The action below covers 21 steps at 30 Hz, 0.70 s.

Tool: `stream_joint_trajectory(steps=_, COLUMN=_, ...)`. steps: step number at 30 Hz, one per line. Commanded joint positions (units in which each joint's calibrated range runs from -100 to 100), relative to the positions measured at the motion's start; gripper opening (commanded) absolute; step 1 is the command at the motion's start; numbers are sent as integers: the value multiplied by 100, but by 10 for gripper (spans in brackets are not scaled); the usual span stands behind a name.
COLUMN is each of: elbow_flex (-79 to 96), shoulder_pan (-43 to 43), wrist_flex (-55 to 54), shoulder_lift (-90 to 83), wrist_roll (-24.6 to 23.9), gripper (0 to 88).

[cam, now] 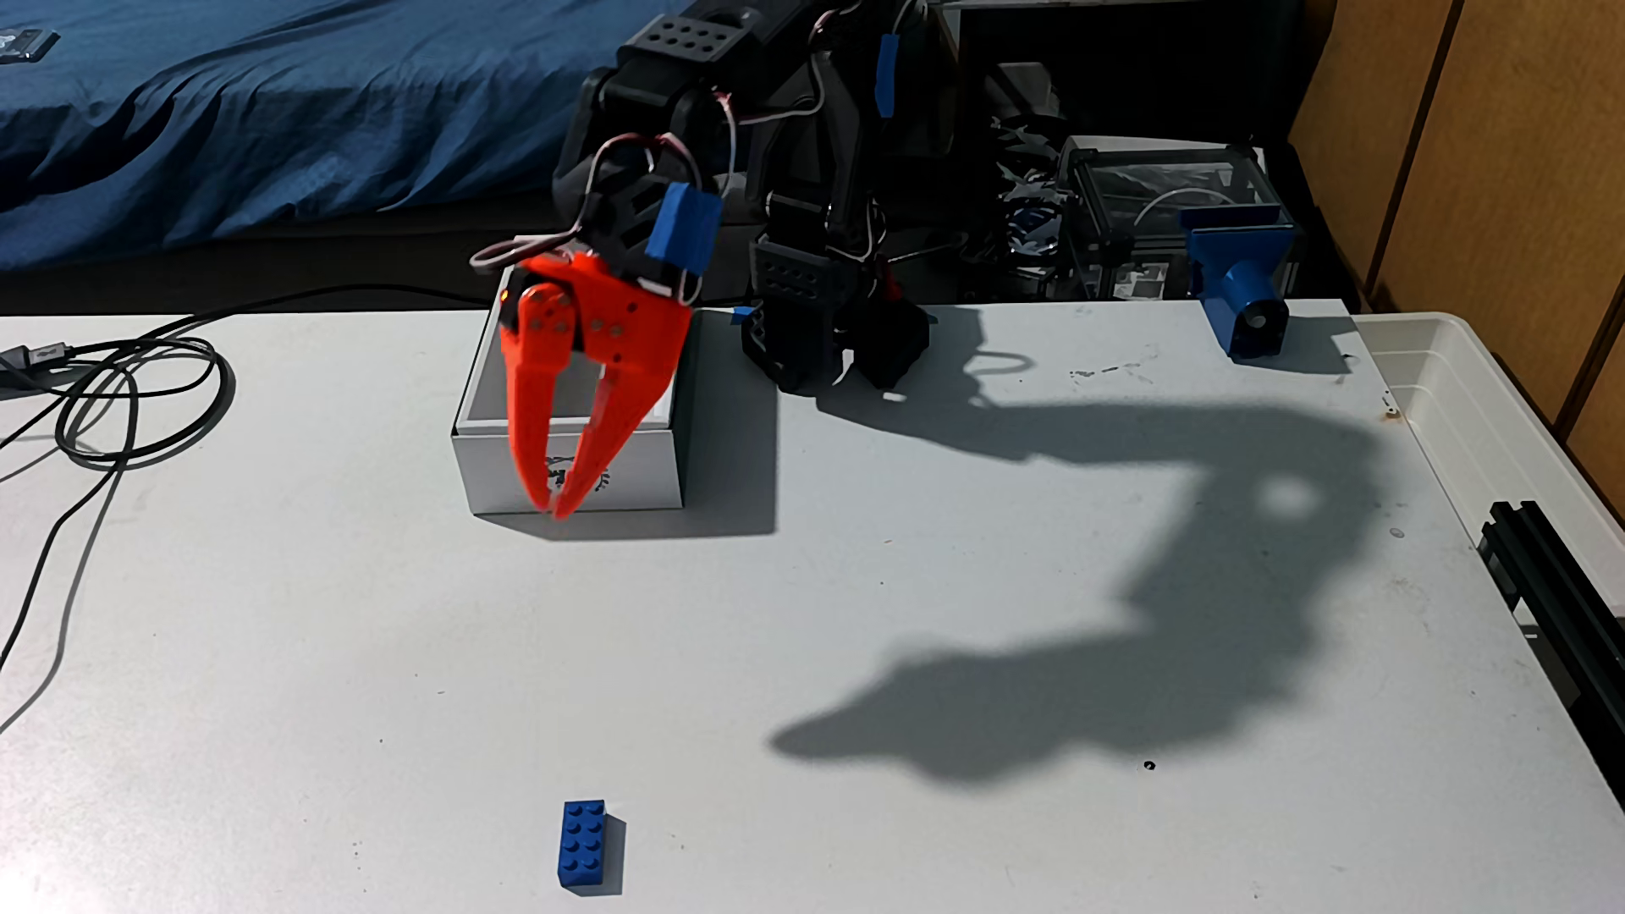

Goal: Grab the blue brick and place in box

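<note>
Fixed view, inspected left to right.

Far left: a loop of black cable (132, 395) lies on the white table (967, 615), its runs cut off by the left edge. Behind the table, blue bedding (264, 114) fills the upper left; a small object at its top-left corner is cropped and cannot be identified.

Left of centre: the box (492, 475), white and open-topped, stands near the table's far edge. The dark emblem on its near short side is mostly covered by the gripper (556, 508). The box interior is largely hidden; contents cannot be judged.

The gripper is orange and hangs in front of the box, fingers pointing down. The fingertips meet at the bottom with a gap only higher up, so the fingers are closed and hold nothing. A blue block (684, 227) sits on the wrist above it.

Near edge, below the gripper and well apart from both it and the box: the blue brick (582, 844) lies flat on the table, studs up, untouched.

Centre: the black arm base (827, 334) stands at the far edge; its upper links merge with dark clutter behind and are hard to separate. The arm's shadow (1187, 615) crosses the table.

Right: a blue cylindrical mount (1240, 281) at the far edge, a clear case (1169, 193) behind it, and a translucent tub (1495, 404), cut off by the right edge.
</note>
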Motion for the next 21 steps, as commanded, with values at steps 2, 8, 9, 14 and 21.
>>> stream_joint_trajectory(steps=2, elbow_flex=-740, shoulder_pan=36, wrist_flex=-72, shoulder_lift=543, wrist_roll=-297, gripper=14)
stream_joint_trajectory(steps=8, elbow_flex=-1565, shoulder_pan=36, wrist_flex=5, shoulder_lift=1152, wrist_roll=-565, gripper=40)
stream_joint_trajectory(steps=9, elbow_flex=-1689, shoulder_pan=36, wrist_flex=5, shoulder_lift=1228, wrist_roll=-575, gripper=61)
stream_joint_trajectory(steps=14, elbow_flex=-2186, shoulder_pan=-1, wrist_flex=-55, shoulder_lift=1592, wrist_roll=-581, gripper=153)
stream_joint_trajectory(steps=21, elbow_flex=-2674, shoulder_pan=43, wrist_flex=-55, shoulder_lift=1769, wrist_roll=-570, gripper=148)
